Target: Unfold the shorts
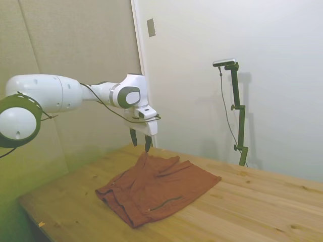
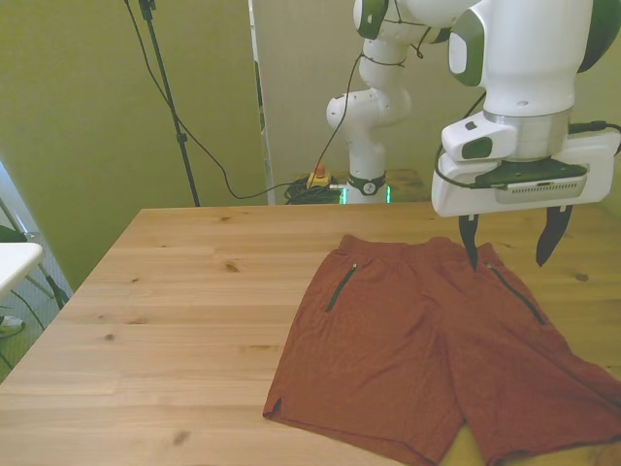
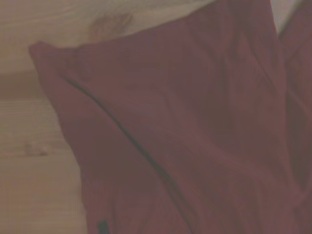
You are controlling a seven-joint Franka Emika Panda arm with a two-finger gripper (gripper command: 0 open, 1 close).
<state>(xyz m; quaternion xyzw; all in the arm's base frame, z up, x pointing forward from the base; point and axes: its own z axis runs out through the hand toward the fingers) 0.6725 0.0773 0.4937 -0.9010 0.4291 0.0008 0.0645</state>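
The rust-brown shorts [image 2: 427,340] lie spread flat on the wooden table [image 2: 175,320], both legs toward the front edge, a dark pocket zipper on each side. In the side view the shorts [image 1: 156,189] lie in the table's middle. My gripper [image 2: 512,241] hangs open and empty above the waistband end of the shorts, clear of the cloth; the side view also shows the gripper [image 1: 141,142] above the far end of the shorts. The wrist view shows blurred cloth of the shorts [image 3: 195,136] with one dark zipper line.
A red button box [image 2: 319,176] and cables sit beyond the table's far edge beside the robot base. A white object [image 2: 15,260] sits off the front view's left. Bare wood spreads across the front view's left half.
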